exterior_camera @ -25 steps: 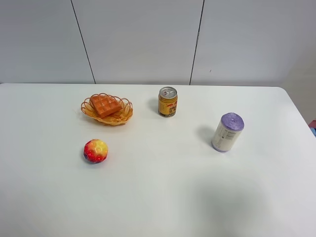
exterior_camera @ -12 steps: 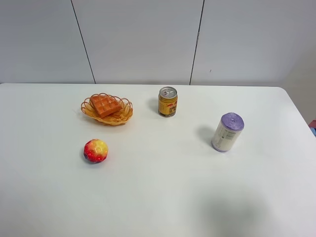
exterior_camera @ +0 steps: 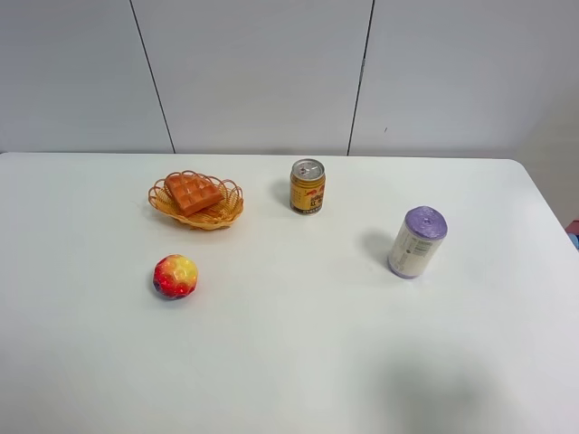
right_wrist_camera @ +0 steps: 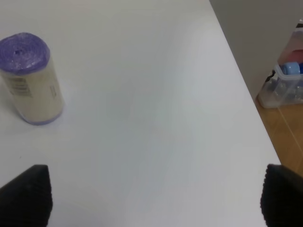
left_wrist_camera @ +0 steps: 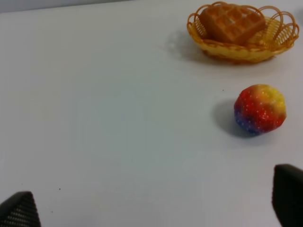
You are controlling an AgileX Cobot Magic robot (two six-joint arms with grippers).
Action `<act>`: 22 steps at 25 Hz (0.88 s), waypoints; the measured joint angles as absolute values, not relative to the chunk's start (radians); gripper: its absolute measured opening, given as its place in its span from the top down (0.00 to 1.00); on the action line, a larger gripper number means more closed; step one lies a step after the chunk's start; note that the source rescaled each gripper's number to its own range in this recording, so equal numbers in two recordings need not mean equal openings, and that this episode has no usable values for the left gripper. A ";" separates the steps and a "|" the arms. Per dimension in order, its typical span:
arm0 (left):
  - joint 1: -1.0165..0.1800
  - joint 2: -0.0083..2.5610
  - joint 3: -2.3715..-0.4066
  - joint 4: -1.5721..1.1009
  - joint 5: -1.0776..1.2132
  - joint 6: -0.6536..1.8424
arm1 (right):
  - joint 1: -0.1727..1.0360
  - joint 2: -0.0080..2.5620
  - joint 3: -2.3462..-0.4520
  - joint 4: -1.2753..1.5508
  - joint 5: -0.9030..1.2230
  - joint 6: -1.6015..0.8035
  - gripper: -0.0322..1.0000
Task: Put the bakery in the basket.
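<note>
The desk (exterior_camera: 298, 344) is smooth matte white, backed by pale grey wall panels (exterior_camera: 262, 72) with thin dark seams. The grid-stamped orange-brown bakery (exterior_camera: 193, 193) lies inside the woven wicker basket (exterior_camera: 224, 212). Near the basket sit a bumpy red-yellow ball (exterior_camera: 175, 276), a gold can (exterior_camera: 308, 186) and, farther off, a purple-topped roll (exterior_camera: 417, 241). My left claw (left_wrist_camera: 156, 208) and right claw (right_wrist_camera: 156, 196) gape wide, holding nothing.
</note>
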State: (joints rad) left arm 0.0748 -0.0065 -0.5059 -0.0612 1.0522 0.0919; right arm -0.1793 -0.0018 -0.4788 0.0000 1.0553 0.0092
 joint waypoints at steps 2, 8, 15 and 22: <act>0.075 -0.006 -0.506 -0.061 1.052 0.092 | -0.179 -0.002 -0.479 0.000 1.055 0.009 0.08; 0.075 -0.006 -0.506 -0.061 1.052 0.092 | -0.179 -0.002 -0.479 0.000 1.055 0.009 0.08; 0.075 -0.006 -0.506 -0.061 1.052 0.092 | -0.179 -0.002 -0.479 0.000 1.055 0.009 0.08; 0.075 -0.006 -0.506 -0.061 1.052 0.092 | -0.179 -0.002 -0.479 0.000 1.055 0.009 0.08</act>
State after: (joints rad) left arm 0.0748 -0.0065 -0.5059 -0.0612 1.0522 0.0919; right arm -0.1793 -0.0018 -0.4788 0.0000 1.0553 0.0092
